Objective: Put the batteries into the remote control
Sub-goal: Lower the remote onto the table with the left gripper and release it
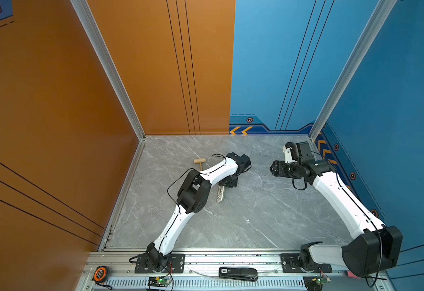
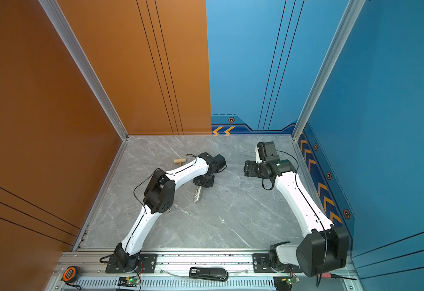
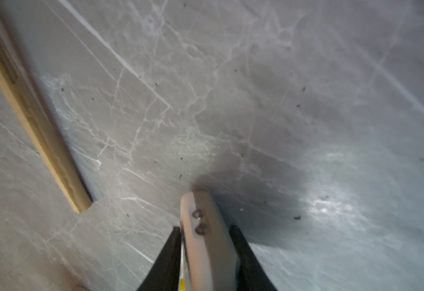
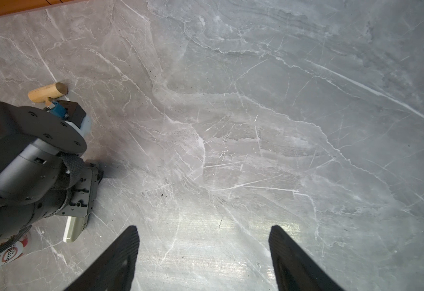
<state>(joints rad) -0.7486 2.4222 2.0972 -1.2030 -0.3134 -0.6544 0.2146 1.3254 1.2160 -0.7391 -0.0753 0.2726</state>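
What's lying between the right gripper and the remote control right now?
Nothing: only bare marble table lies between the right gripper and the remote control, shown most clearly in the right wrist view.

Shows, in a top view, the remote control [image 2: 197, 194] tipped up on its side edge on the grey marble table [image 2: 231, 221]; places the left gripper [image 2: 204, 182] directly over the remote control's far end, jaws too hidden to read; sets the wooden mallet [image 2: 179, 161] beyond the remote control and to its left, just beside the left arm [image 2: 138, 229]; puts the right gripper [image 2: 245, 169] well apart from the remote control, off to its right; leaves the tape measure [image 2: 70, 273] and the black device [image 2: 208, 273] on the aluminium rail [image 2: 231, 259], nearer than the remote control.
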